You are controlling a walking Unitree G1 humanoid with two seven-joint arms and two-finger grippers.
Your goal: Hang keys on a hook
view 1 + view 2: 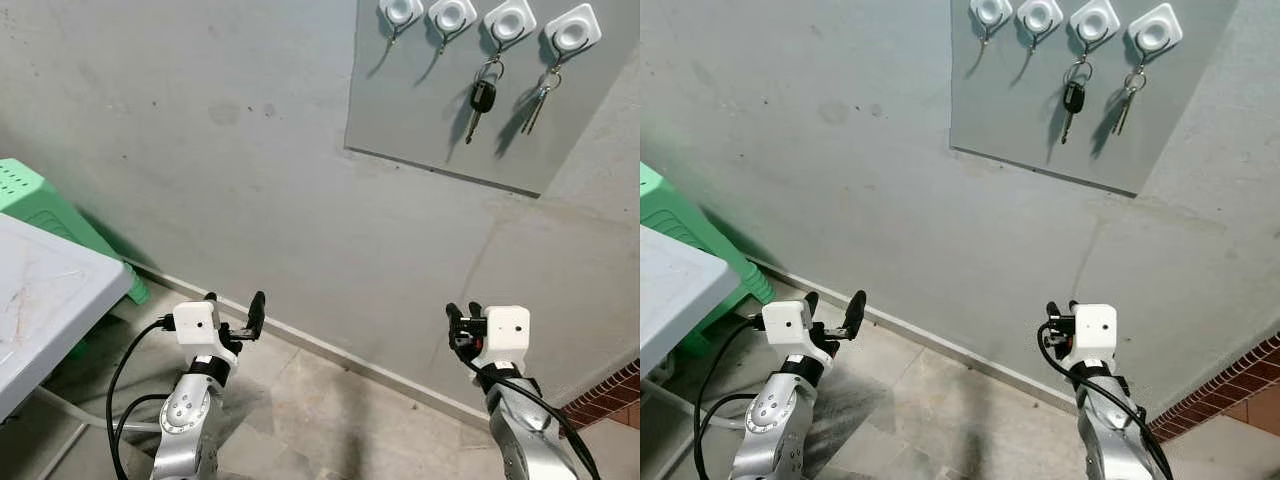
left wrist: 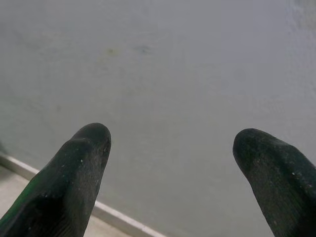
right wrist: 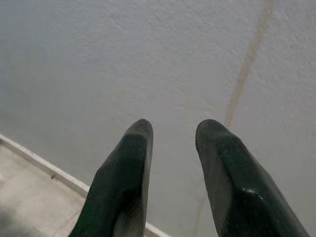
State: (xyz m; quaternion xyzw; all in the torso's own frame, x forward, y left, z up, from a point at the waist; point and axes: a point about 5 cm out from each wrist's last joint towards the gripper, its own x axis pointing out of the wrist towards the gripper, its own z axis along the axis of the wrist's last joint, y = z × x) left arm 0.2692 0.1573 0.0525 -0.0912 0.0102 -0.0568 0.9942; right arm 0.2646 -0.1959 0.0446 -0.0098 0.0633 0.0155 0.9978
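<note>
A grey panel (image 1: 420,100) on the wall carries several white hooks (image 1: 452,14) in a row. A black car key (image 1: 482,98) hangs from the third hook (image 1: 510,22), and a bunch of silver keys (image 1: 540,100) from the rightmost hook (image 1: 573,30). The two left hooks are bare. Both grippers are held low, well below the panel and pointing at the wall. My left gripper (image 1: 235,315) is open wide with nothing between its fingers (image 2: 84,148). My right gripper (image 1: 463,318) has a narrow gap between its fingers (image 3: 136,148) and holds nothing.
A white table (image 1: 50,290) stands at the left with a green plastic stool (image 1: 40,205) behind it against the wall. A pale skirting (image 1: 330,350) runs along the wall foot above a tiled floor (image 1: 320,420). Red brickwork (image 1: 610,395) shows at the lower right.
</note>
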